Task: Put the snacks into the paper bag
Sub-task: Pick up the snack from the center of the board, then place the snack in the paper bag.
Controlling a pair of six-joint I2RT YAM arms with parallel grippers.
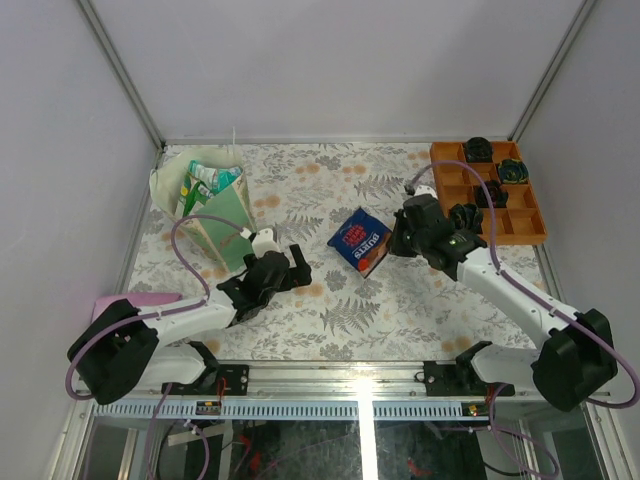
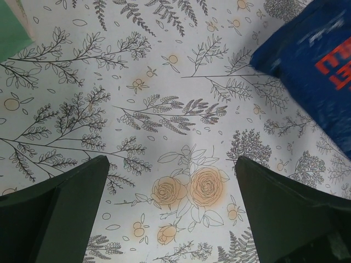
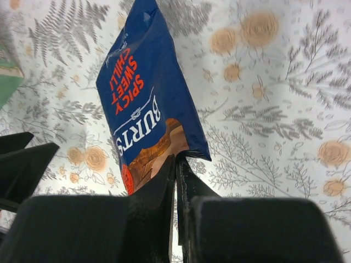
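The blue BURTS crisp bag (image 1: pixel 360 240) is held up above the middle of the table. My right gripper (image 1: pixel 397 240) is shut on its right edge; in the right wrist view the jaws (image 3: pixel 176 161) pinch the bag's near corner (image 3: pixel 145 104). My left gripper (image 1: pixel 297 268) is open and empty, low over the flowered cloth (image 2: pixel 173 164), left of the crisp bag (image 2: pixel 312 71). The paper bag (image 1: pixel 205 205) stands upright at the far left with several packets (image 1: pixel 212 178) showing in its open top. Its mint-green side shows in the left wrist view (image 2: pixel 11 27).
An orange compartment tray (image 1: pixel 490 190) with dark round objects stands at the far right, behind my right arm. A flat pink item (image 1: pixel 135 300) lies at the left edge near my left arm's base. White walls close the back and both sides.
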